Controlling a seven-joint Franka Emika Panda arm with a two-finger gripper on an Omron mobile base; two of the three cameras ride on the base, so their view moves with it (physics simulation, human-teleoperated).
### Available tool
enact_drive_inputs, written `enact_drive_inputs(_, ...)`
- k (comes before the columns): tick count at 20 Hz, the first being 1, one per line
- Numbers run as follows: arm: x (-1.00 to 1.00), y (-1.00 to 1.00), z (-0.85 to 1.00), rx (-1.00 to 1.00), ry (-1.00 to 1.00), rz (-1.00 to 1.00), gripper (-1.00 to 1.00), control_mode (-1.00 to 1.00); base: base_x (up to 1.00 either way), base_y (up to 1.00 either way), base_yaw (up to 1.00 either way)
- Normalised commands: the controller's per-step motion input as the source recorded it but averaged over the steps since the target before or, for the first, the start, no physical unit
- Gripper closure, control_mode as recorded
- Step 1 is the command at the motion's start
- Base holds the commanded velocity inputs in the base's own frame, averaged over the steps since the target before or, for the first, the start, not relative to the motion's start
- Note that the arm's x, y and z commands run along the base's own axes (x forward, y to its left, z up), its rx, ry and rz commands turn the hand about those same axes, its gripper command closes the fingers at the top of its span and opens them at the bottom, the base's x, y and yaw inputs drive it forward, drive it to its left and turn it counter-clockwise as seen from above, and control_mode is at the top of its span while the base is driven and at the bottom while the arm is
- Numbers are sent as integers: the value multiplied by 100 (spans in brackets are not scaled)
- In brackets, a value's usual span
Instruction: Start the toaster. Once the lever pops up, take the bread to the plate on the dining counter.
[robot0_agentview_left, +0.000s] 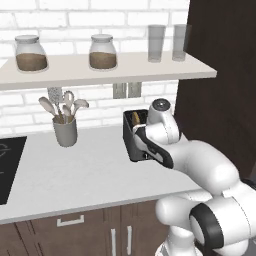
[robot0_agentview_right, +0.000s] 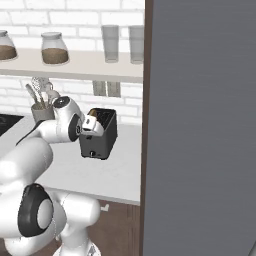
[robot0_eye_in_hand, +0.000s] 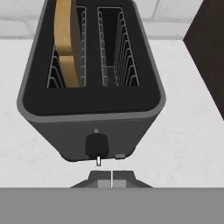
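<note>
One slice of bread (robot0_eye_in_hand: 68, 43) stands upright in the left slot of the toaster (robot0_eye_in_hand: 92, 96), as our hand view shows it, its rounded golden top rising above the wire guides while the neighbouring slot is bare. We hold our gripper (robot0_eye_in_hand: 112, 181) just in front of the toaster's narrow face, its fingers pressed together with nothing between them, close below the dark lever (robot0_eye_in_hand: 96, 144). We judge the lever a small, stiff target that wants a straight downward push from closed fingertips. The bread looks light and rigid but crumbly at the crust, so we would later pinch it across its flat faces near the exposed top, gently, and draw it straight up to clear the wires. The toaster sits on the grey worktop (robot0_agentview_left: 75, 175) near the brick wall (robot0_agentview_left: 100, 20), hard beside a tall dark cabinet (robot0_agentview_left: 220, 100) on its right, with a shelf (robot0_agentview_left: 100, 70) overhanging above. So we reckon that lifting room is limited overhead and blocked to the right; open counter lies leftward, towards the utensil pot (robot0_agentview_left: 65, 131).
</note>
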Motion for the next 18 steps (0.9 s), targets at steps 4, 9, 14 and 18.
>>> enact_drive_inputs(4, 4, 1, -21, 0, 0, 0, 100, -100, 0, 0, 0)
enact_drive_inputs(9, 26, 9, -8, 4, 0, 0, 100, -100, 0, 0, 0)
enact_drive_inputs(14, 37, 4, -8, 2, 0, 0, 100, -100, 0, 0, 0)
enact_drive_inputs(18, 19, 0, -16, 0, 0, 0, 100, -100, 0, 0, 0)
